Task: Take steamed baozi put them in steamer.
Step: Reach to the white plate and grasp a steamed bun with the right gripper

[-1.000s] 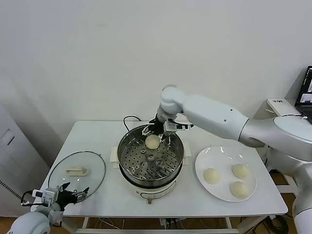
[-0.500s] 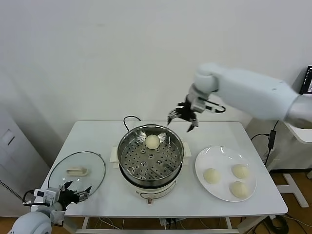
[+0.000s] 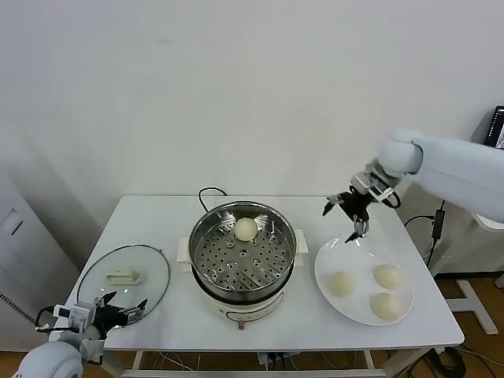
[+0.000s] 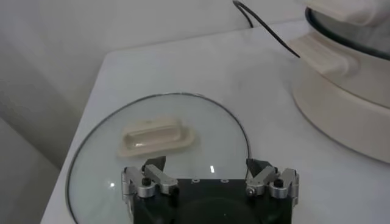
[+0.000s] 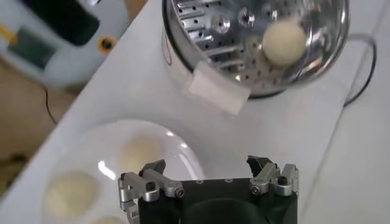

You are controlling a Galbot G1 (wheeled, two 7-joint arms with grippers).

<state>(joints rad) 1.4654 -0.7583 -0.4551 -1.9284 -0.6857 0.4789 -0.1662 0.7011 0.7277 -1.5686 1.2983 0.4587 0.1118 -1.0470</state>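
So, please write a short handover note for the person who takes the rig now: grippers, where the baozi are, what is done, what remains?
Right gripper: open, empty, in the air above the far rim of the plate.
Left gripper: open, empty, parked at the near edge of the glass lid.
Done: one baozi lies on the perforated tray in the steamer.
Left: three baozi on the plate to move into the steamer.

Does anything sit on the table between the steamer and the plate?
No. In the head view the strip of table between the steamer and the plate is bare; the open right gripper hangs above the plate's far edge.
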